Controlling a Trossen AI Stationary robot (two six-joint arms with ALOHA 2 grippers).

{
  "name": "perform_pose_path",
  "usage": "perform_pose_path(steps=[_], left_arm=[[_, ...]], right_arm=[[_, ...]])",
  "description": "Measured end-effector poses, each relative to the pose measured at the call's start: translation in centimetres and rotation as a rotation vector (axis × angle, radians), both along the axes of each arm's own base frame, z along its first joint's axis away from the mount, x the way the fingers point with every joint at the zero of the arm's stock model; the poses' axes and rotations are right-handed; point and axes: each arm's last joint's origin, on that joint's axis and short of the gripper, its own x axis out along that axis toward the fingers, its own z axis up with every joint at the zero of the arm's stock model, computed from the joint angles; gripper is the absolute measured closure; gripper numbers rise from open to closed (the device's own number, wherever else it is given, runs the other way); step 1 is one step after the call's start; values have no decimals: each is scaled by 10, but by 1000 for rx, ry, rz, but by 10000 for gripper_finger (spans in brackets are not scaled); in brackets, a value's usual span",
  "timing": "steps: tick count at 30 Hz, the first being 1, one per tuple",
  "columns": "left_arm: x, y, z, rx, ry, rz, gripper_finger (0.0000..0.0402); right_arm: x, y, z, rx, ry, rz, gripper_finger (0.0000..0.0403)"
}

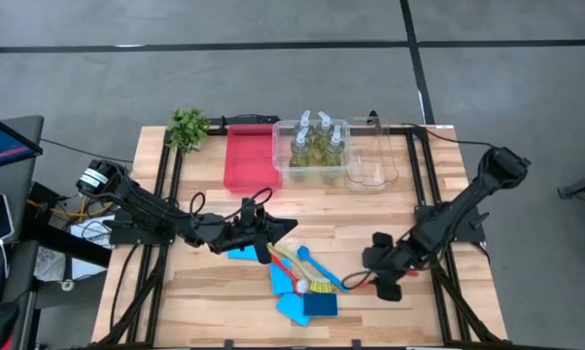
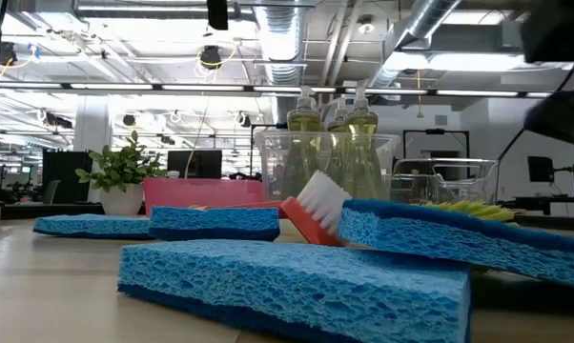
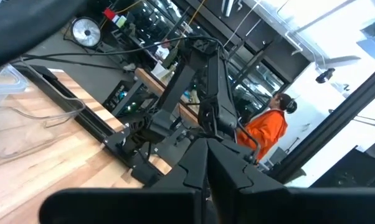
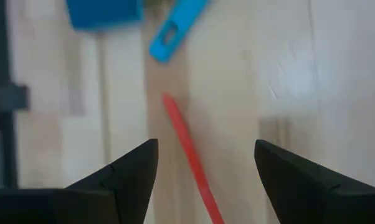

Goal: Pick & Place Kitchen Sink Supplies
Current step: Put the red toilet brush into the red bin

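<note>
1. Thin red brush handle lying flat on the pale wooden surface, lower right of centre in the high view, dead between the right gripper fingers, spread wide with nothing held: lined up, by the look of it, for a straddling grasp.
2. Flat blue rectangular sponges and a blue brush handle heaped just beyond, lower centre, probably awaiting sorting.
3. Small clear bottles of yellow-green liquid upright in a clear plastic bin at upper centre, seemingly already placed.
4. Left gripper left of centre, over the heap's far edge, fingers pressed together, empty.
</note>
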Motion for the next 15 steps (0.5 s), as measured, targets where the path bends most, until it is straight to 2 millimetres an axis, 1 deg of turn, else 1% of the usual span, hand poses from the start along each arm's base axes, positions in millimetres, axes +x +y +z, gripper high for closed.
perform_pose_path(steps=[5, 11, 13, 15], left_arm=[[0, 0, 0, 0, 0, 0, 390], [0, 0, 0, 1, 0, -9, 391], [0, -1, 0, 4, -1, -23, 391], [0, -2, 0, 5, -2, -35, 392]], right_arm=[[-9, 9, -15, -80, 106, 12, 143], [-8, 28, -49, -204, 209, 64, 145], [-5, 32, -63, -238, 248, 53, 156], [-3, 36, -75, -269, 259, 40, 181]])
